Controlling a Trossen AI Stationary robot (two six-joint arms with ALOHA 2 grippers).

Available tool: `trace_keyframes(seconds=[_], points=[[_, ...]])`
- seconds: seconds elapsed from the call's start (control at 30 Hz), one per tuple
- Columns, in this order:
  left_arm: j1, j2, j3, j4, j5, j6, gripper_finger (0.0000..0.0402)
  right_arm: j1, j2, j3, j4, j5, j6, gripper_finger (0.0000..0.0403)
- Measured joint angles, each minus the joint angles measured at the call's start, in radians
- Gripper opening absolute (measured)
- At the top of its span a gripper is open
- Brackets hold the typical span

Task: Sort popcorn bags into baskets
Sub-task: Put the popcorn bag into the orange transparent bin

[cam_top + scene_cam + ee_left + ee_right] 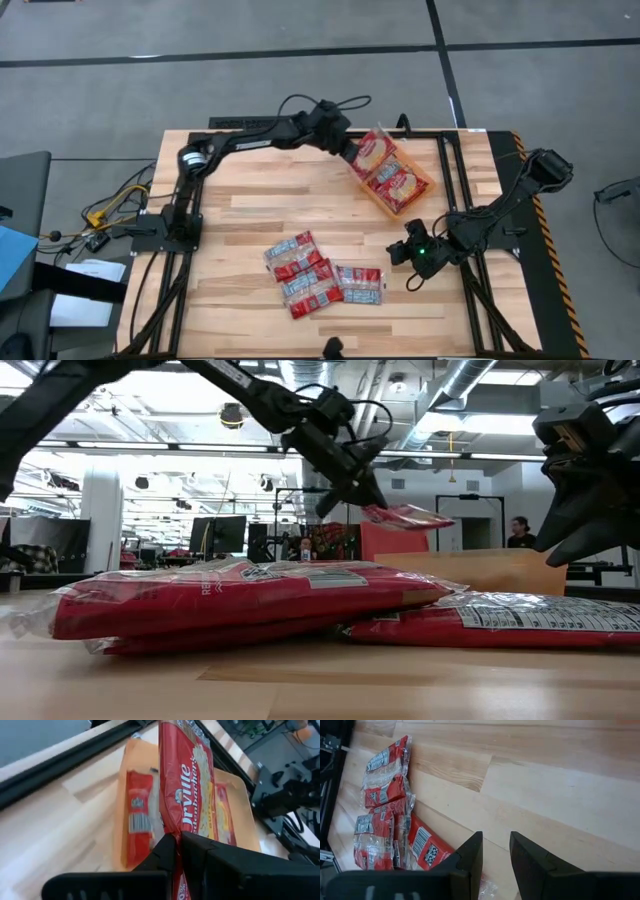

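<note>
One red glossy popcorn bag [371, 152] pinched tight in the left gripper [352, 152], right over the shallow see-through orange plastic basket [372, 196] at upper right of the high view. Long side across the basket. Right gripper [398, 252] partly open, empty, beside the loose bags [320, 272] at lower centre.

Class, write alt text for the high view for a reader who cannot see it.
The left claw is shut on a popcorn bag above the orange basket, which holds more bags. The right claw hangs empty beside the loose bags on the wooden table.
</note>
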Motion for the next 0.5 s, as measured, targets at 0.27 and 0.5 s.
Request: trace_keyframes(seconds=[0.27,0.5], points=[[-0.009,0.153,0.188,-0.085,-0.021,0.054,0.0000,0.000,0.000,0.000,0.000,0.000,-0.011,0.0124],[-0.018,0.191,0.202,-0.089,-0.056,0.054,0.0000,0.000,0.000,0.000,0.001,0.000,-0.010,0.0124]])
